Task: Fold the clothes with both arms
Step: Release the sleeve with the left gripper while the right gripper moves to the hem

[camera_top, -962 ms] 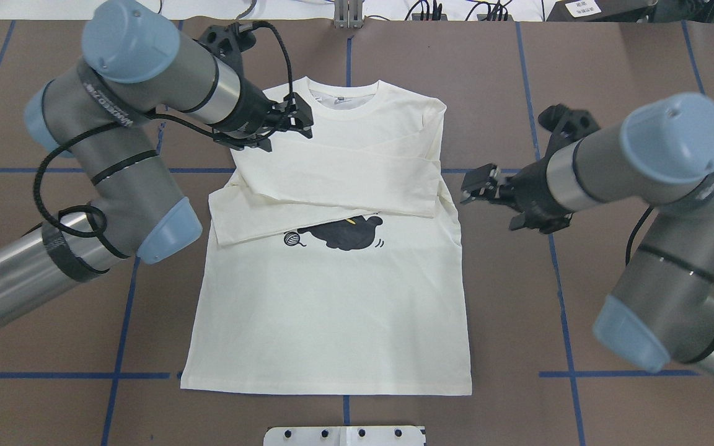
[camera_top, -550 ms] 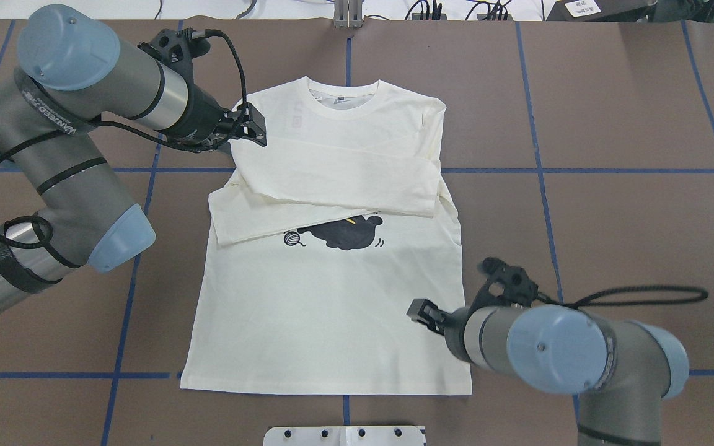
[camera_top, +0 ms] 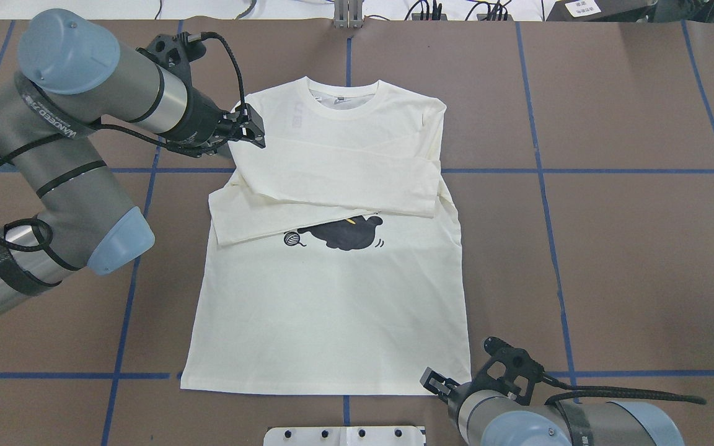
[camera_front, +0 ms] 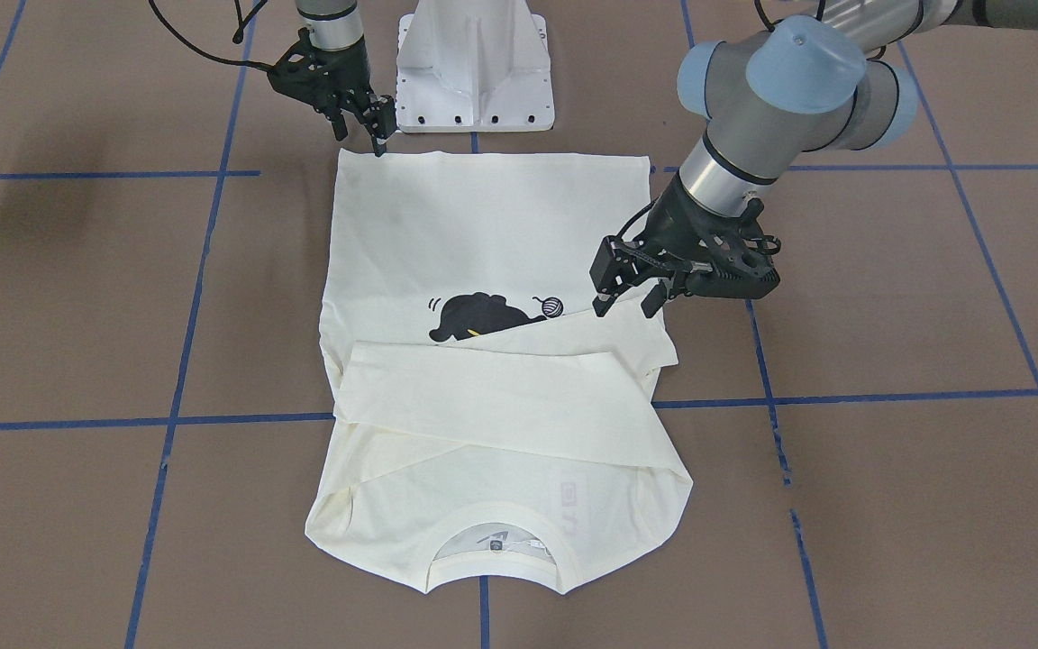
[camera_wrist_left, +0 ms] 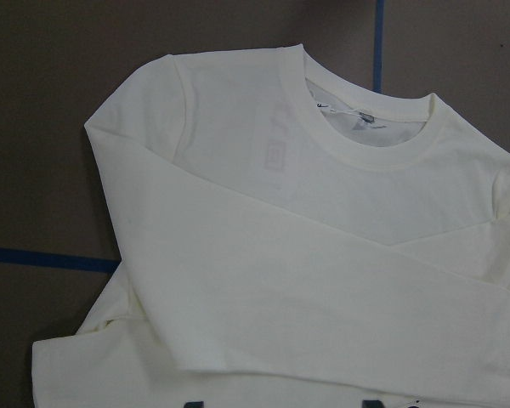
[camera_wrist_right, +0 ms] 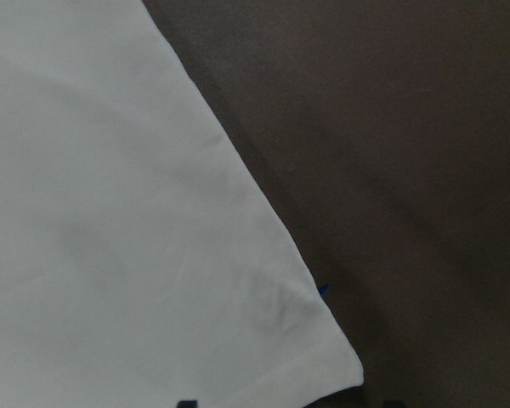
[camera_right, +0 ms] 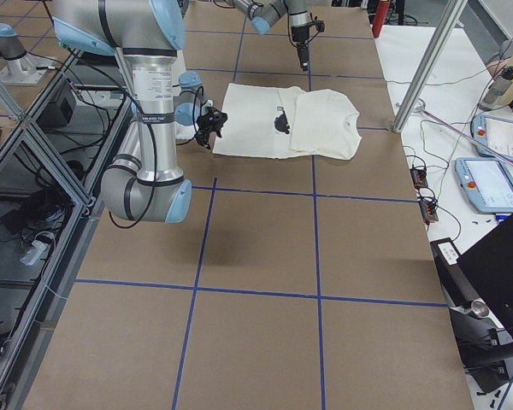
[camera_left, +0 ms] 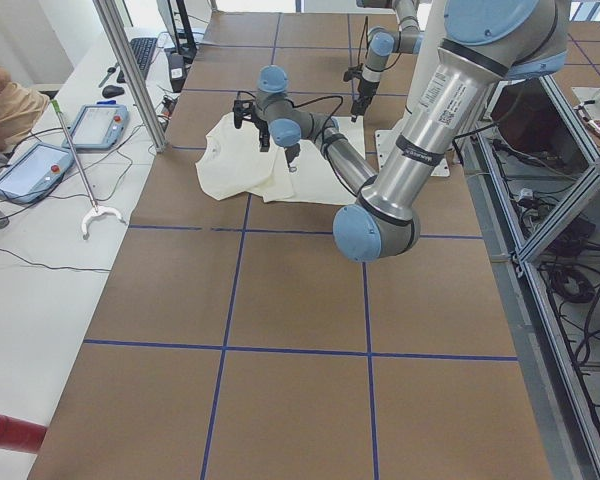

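While I am watching the feeds from my desk, the cream T-shirt (camera_top: 332,310) is lying flat on the brown table (camera_top: 611,248), print side up. Its collar (camera_top: 341,102) is pointing away from the robot and its hem is running just in front of the white pedestal base (camera_front: 474,63). Both sleeves (camera_top: 344,179) are lying folded across the chest, one over the other, and the lower one is covering the top edge of the black cat print (camera_top: 348,234). Blue tape lines (camera_top: 617,171) are crossing the table in a grid under and around the cloth.

The left gripper (camera_top: 251,131) is hanging over the shirt's shoulder on the robot's left side. Its jaws are standing apart with nothing between them. In the front-facing view it is looking raised off the cloth, and its wrist camera is looking down on the shoulder, the collar and the crossed sleeves.

The right gripper (camera_top: 436,383) is sitting low at the hem corner on the robot's right, close to the pedestal base. Its wrist camera is showing that corner large, with two dark fingertips (camera_wrist_right: 184,403) peeking in at the bottom edge, set wide apart, and the corner is falling between them. Whether they are touching the fabric, I cannot tell.
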`<move>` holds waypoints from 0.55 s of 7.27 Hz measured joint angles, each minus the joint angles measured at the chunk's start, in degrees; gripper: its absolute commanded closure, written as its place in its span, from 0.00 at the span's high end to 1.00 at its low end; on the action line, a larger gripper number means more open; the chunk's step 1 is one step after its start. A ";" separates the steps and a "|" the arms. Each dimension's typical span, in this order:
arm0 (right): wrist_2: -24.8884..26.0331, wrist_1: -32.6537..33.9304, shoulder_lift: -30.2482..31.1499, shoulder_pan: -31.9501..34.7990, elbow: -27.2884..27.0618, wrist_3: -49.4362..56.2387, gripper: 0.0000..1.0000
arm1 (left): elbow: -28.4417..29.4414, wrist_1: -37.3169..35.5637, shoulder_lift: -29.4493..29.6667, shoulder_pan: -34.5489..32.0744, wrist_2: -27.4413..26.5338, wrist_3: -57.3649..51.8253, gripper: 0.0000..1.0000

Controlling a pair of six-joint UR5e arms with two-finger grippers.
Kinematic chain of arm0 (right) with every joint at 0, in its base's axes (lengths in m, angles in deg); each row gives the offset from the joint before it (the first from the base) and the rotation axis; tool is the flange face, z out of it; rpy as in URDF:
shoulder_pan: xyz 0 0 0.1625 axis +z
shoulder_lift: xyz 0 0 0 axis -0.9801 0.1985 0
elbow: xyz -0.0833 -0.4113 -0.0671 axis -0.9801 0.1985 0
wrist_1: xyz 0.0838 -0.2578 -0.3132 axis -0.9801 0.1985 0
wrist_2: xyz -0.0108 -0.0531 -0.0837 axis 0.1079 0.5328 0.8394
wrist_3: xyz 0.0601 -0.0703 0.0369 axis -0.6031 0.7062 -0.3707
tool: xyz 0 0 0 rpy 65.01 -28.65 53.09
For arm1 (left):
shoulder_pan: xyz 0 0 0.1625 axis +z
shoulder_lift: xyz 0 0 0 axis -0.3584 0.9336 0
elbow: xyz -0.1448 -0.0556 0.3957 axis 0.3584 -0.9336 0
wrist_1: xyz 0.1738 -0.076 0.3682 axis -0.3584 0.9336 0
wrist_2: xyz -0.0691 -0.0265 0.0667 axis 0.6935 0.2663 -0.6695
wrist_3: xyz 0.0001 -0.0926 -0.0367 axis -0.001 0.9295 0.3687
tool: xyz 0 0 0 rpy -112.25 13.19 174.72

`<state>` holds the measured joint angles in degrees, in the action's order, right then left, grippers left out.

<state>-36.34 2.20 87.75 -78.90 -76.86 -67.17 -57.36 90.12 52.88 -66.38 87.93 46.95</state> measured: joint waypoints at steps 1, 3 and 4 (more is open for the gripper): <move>0.11 0.49 0.41 -0.33 -0.01 -0.56 0.52 | -0.13 0.01 0.01 0.02 0.02 0.42 0.69; 0.17 0.77 1.42 -0.52 0.07 -0.85 0.38 | -0.37 -0.09 -0.03 0.03 0.07 0.65 0.69; 0.23 0.89 1.88 -0.57 0.15 -0.91 0.21 | -0.38 -0.11 -0.07 0.03 0.08 0.67 0.69</move>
<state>-36.11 3.09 89.63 -79.47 -76.70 -68.08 -57.74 90.01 52.82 -66.36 88.01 47.62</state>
